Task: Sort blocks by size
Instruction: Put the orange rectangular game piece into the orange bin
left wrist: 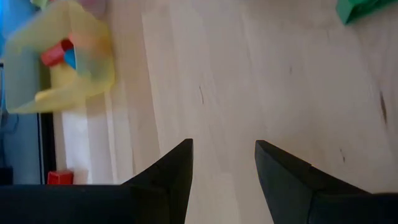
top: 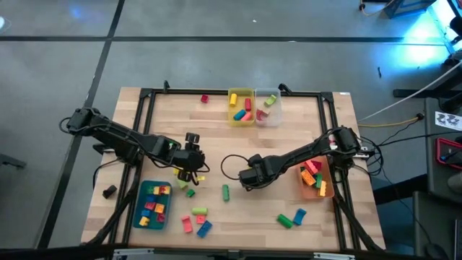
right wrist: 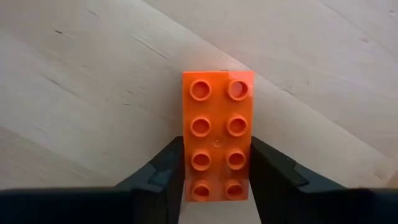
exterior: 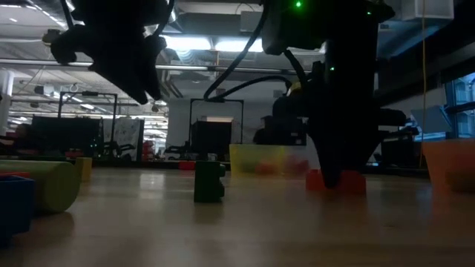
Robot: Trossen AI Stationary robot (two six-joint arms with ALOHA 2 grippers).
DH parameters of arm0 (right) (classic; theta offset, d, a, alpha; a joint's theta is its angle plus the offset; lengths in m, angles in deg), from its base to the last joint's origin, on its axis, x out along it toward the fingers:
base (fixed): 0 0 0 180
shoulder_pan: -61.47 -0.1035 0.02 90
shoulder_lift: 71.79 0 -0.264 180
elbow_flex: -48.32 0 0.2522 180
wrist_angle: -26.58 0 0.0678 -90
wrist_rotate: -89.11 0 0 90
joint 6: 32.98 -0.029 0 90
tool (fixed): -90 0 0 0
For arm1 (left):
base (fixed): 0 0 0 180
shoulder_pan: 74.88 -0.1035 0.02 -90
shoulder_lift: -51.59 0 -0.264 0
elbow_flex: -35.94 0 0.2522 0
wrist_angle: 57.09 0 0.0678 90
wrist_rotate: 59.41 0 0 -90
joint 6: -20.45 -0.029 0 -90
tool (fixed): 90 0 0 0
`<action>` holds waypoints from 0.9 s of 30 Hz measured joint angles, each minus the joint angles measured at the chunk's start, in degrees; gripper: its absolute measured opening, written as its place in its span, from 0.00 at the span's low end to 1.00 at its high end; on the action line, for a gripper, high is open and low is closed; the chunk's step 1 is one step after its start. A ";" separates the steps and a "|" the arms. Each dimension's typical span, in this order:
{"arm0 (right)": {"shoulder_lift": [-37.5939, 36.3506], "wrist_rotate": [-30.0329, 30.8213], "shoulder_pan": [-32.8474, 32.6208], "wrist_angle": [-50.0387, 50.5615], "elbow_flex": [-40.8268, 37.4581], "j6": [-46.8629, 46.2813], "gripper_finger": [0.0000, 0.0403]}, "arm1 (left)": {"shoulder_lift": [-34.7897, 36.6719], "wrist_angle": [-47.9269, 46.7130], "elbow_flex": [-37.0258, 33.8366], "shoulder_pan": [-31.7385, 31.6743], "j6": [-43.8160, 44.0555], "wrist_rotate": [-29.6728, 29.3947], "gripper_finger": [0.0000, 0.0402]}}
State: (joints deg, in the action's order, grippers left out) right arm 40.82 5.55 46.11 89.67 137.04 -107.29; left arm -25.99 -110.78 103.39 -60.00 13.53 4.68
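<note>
Teal bin (top: 139, 209): stood near the table's front-left corner, already holding several red, yellow, orange and green blocks, seemingly one size group.
Left gripper (top: 189, 172): hung over the table left of centre, just behind the teal bin's back-right corner. Its fingers (left wrist: 177, 168) stood apart over bare wood with nothing between them, so this arm seemed to be waiting its turn.
Loose blocks (top: 196, 219): red, pink, green and blue pieces lay scattered along the front edge, a green one (top: 225, 192) nearer the middle. These were still unsorted.
Yellow bin (top: 240, 106) and clear bin (top: 268, 108): sat side by side at the middle of the back edge, each with a few blocks inside.
Right gripper (top: 247, 178): reached low over the table's centre. Its fingers were pressed against the two long sides of an orange block (right wrist: 217, 134), gripping it.
Orange block: a long two-by-four brick, studs up, lying flat on the wood, probably gripped across its narrow width for a steady lift.
Orange bin (top: 315, 179): stood by the right edge, beside the right arm, holding mixed-colour blocks.
</note>
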 joint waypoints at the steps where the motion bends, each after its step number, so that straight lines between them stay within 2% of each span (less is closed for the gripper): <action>1: -0.01 -0.16 0.00 0.07 0.01 0.47 0.35 | 0.00 0.51 0.00 0.00 -0.83 0.00 0.39; 7: -0.01 -3.43 0.00 7.40 2.84 5.83 0.35 | 0.00 4.76 0.00 0.00 -2.39 -0.02 0.39; 18: -0.01 -3.04 -0.09 40.99 15.88 9.08 0.35 | 0.00 7.01 0.00 -0.03 -0.43 -0.02 0.39; 27: -2.70 -4.44 -1.70 40.83 14.77 12.26 0.35 | 0.00 9.46 0.00 -0.07 0.98 -0.09 0.39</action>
State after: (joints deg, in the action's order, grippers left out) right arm 38.13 1.11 44.41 130.50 151.80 -95.03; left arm -25.99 -101.32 103.39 -60.07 14.51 4.60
